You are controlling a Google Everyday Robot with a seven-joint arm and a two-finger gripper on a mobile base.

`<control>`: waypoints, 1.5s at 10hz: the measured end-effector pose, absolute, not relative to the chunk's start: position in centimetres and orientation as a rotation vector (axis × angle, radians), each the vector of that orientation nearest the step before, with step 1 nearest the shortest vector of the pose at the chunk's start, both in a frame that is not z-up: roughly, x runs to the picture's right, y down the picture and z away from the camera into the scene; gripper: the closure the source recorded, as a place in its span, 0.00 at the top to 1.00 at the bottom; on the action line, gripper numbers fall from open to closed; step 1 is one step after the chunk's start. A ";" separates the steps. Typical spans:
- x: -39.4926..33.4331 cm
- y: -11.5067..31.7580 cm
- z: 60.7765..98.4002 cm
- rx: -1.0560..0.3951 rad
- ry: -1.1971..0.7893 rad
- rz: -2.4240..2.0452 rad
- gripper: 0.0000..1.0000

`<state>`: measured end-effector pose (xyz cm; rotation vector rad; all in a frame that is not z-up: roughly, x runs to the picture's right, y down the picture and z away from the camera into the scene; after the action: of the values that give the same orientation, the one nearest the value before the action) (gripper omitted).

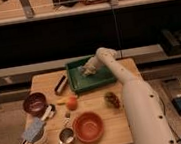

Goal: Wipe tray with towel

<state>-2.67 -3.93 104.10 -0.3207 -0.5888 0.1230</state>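
Towel (88, 68) bunched pale under gripper (90, 66) inside green tray (80, 83).

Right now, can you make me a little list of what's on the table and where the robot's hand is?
table: wooden
tray: green tray at the back of the table
towel: pale towel inside the tray
gripper: gripper down in the tray, at the towel
front bowl: orange bowl
left bowl: dark red bowl
fruit: orange fruit near the middle
cup: metal cup beside the orange bowl
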 end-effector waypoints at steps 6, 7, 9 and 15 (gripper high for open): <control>-2.3 0.6 98.3 -0.377 -0.547 -0.010 0.00; -1.1 0.8 97.3 -0.370 -0.522 -0.007 0.00; 1.8 1.0 96.4 -0.348 -0.467 0.029 0.00; 8.2 -2.4 100.3 -0.252 -0.362 0.169 0.00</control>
<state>8.22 -2.44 100.25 -0.2518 -0.3623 0.1688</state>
